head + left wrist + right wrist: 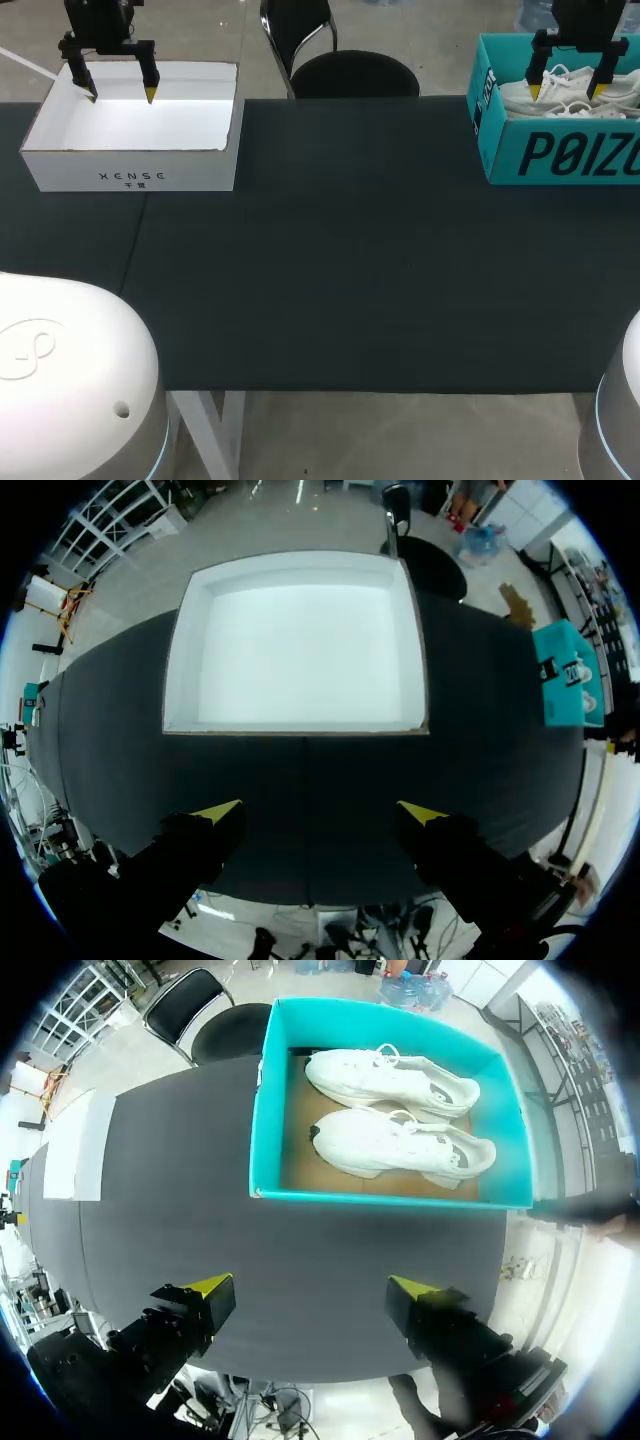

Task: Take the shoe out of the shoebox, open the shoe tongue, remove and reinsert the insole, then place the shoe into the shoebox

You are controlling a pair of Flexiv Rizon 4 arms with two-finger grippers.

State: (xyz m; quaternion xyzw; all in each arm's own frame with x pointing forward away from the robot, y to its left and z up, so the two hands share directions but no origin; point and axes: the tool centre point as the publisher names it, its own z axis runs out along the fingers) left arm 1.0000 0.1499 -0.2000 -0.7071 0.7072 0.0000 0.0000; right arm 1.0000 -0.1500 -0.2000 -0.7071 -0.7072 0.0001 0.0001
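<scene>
Two white shoes lay side by side in the open teal shoebox (265, 1110) at the far right of the dark surface (330, 260): the near shoe (400, 1145) and the far shoe (390, 1075). Both were on their soles on the brown cardboard floor, toes apparently to the left and collar openings to the right. No shoe was out yet, so I judged the step in hand to be the first lift-out. The right end effector (310, 1287) hung above the shoebox with its yellow-tipped fingers spread and nothing between them, clear of both shoes. For a clean pick, the near shoe looked the easier target. The descent should probably bring the fingers across the width of the shoe near the collar or midfoot, one finger in the gap between the two shoes and the other between shoe and near wall. The closing should be firm enough to pinch the upper without catching the laces. The lift would best be straight up until the sole cleared the rim, since a dragging toe might tip or slide the light box. A white box (130, 170) stood at the far left of the surface, open-topped, with nothing visible inside it. The left end effector (121, 95) hung over it, fingers likewise spread and holding nothing. The middle of the surface would serve for tongue and insole work.
</scene>
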